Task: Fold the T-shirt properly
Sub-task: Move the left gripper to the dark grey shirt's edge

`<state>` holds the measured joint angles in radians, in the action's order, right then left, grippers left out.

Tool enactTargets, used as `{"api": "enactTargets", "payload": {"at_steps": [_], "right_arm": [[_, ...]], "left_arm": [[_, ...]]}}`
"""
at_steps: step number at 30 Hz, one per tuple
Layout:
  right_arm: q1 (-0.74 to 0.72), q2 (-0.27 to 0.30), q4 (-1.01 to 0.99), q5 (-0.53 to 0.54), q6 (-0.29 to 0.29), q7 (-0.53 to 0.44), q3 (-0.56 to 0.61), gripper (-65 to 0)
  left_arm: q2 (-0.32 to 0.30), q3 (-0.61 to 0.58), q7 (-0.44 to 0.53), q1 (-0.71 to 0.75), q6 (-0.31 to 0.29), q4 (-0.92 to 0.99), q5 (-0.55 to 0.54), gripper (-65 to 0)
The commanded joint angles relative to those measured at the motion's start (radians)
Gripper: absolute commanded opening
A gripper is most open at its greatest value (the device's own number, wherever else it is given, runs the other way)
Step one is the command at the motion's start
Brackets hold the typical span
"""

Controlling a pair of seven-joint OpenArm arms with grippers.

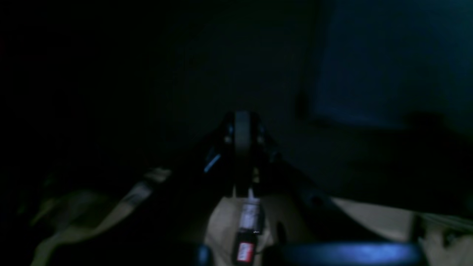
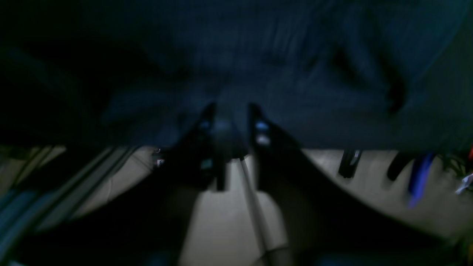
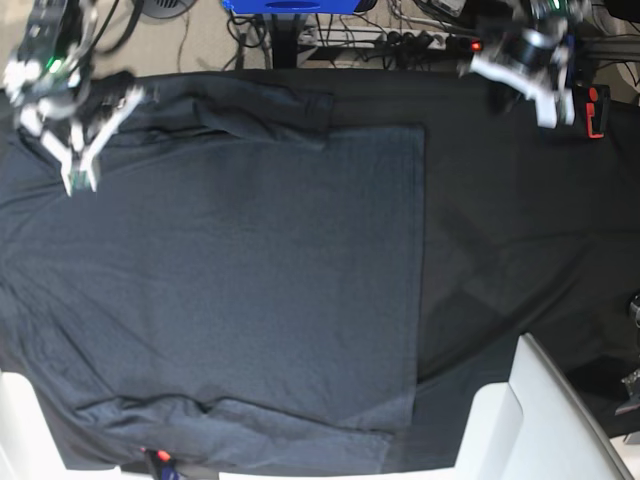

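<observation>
Soft grey knit covers most of the base view: the T-shirt (image 3: 250, 280) lies spread flat on the black tablecloth (image 3: 520, 230), and its weave looks a little lighter and more heathered than the smooth cloth under it. Nearest to the camera, at the bottom edge, one short sleeve is folded in with small wrinkles, and two pale, smooth angular panels (image 3: 545, 410) stand at the lower corners. One long edge of the shirt runs straight from near to far, right of the middle of the table. No print or writing can be read on the shirt.

Farther up, the second sleeve (image 3: 270, 105) lies bunched at the far edge. The right gripper (image 3: 78, 172) is at the far left, over the cloth beside the shirt's corner; its white fingers stand a little apart. In the right wrist view the dark jaws (image 2: 231, 111) press against the blue-grey fabric (image 2: 258, 74), but the blur does not let me tell if they pinch a fold or only touch it.

The left gripper (image 3: 548, 105) is at the far right corner, above bare tablecloth and well apart from the shirt, holding nothing. In the left wrist view its jaws (image 1: 242, 118) are clenched together, very dark. A small red label (image 1: 245, 252) shows below them, too blurred to read.

Beyond the table a blue object (image 3: 290, 6), cables and a red part (image 3: 595, 112) are seen on the pale floor.
</observation>
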<state>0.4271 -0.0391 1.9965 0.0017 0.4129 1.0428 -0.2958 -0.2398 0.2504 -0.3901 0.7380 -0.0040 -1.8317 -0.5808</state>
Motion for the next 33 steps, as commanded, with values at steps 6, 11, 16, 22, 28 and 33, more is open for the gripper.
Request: {"api": "enactTargets", "payload": {"at_steps": [6,11,16,22,28,33], "right_arm": [[-0.122,-0.057,0.013,0.028,0.285,0.008,-0.274,-14.3],[-0.198,-0.046,-0.024,0.22,0.285,0.009,-0.503,-7.8],[-0.241,0.032,-0.138,0.419,0.285,0.05,-0.699,-7.8],[-0.261,0.16,-0.425,0.51,0.285,0.07,-0.756,-7.8],[-0.254,0.175,-0.489,0.508,0.285,0.003,-0.751,-7.8],[-0.254,0.176,-0.489,0.508,0.285,-0.02,-0.75,-7.8]], "left_arm": [[-0.026,0.005,-0.042,-0.016,0.008,-0.003,-0.001,-60.2],[-0.022,-0.001,-0.045,-0.041,0.008,-0.003,-0.005,-59.2],[-0.017,-0.003,-0.043,-0.053,0.006,0.016,-0.009,-55.5],[0.015,-0.003,-0.046,-0.088,-0.156,0.086,-0.011,-26.3],[0.084,-0.003,-0.048,-0.156,-0.383,0.217,-0.011,-9.9],[0.116,-0.001,-0.048,-0.211,-0.405,0.313,-0.009,-10.0]]}}
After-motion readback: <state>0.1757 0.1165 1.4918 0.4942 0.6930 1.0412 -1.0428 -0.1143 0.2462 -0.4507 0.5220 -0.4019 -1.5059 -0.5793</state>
